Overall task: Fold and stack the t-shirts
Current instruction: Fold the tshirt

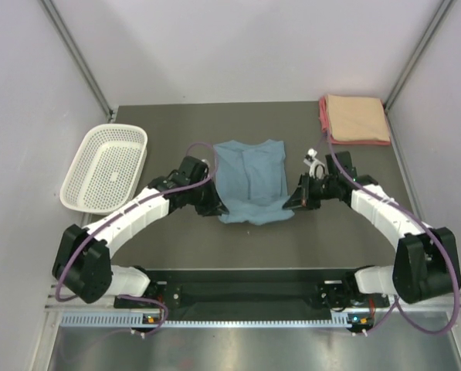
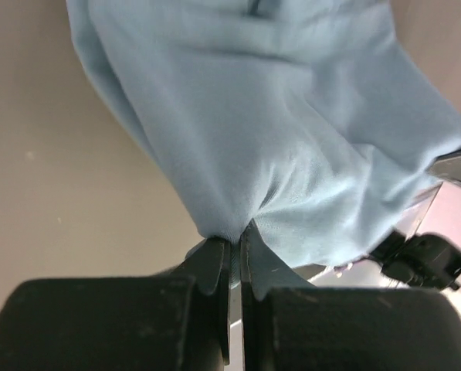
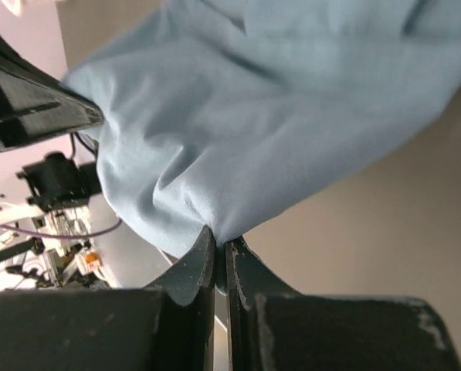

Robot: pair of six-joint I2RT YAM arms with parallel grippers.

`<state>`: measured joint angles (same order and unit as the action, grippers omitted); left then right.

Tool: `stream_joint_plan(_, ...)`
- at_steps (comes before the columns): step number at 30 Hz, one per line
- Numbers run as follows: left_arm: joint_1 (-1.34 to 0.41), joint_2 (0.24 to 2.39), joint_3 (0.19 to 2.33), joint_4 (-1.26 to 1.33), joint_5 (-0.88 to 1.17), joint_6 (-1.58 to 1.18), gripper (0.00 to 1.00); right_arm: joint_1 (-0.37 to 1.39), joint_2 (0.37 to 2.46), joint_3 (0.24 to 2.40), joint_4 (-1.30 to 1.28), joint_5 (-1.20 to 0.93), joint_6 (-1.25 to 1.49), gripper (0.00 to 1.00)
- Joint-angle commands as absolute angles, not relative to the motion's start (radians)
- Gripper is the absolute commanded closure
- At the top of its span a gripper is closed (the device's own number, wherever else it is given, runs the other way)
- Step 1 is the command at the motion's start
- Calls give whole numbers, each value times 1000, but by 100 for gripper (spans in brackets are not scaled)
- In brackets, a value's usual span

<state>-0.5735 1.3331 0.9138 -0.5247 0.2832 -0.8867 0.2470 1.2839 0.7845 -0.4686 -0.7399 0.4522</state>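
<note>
A dusty blue-grey t-shirt (image 1: 249,179) lies in the middle of the table, its near edge lifted between both arms. My left gripper (image 1: 212,204) is shut on the shirt's near left corner; in the left wrist view the cloth (image 2: 292,139) bunches into the pinched left gripper (image 2: 235,241). My right gripper (image 1: 292,202) is shut on the near right corner, where the blue cloth (image 3: 276,116) is drawn into the right gripper (image 3: 221,243). A peach t-shirt (image 1: 357,118) lies folded on a pink-red one (image 1: 323,116) at the back right corner.
A white mesh basket (image 1: 106,167) sits at the left of the table. The dark table top (image 1: 307,239) runs between the shirt and the arm bases. Grey walls close in the back and both sides.
</note>
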Motion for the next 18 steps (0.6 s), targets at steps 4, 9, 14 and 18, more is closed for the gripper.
stream_joint_plan(4,-422,1479,1116,-534,310,-784,100,195,1517,1077,-486,-742,419,100)
stream_joint_plan(9,-344,1675,1285,-558,386,-732,100,178,1686,1278,-495,-767,420,100)
stream_joint_plan(14,-310,1831,1449,-563,419,-712,100,172,1845,1443,-495,-785,437,100)
stream_joint_plan(18,-290,1917,1537,-565,439,-703,100,160,1939,1541,-492,-799,463,100)
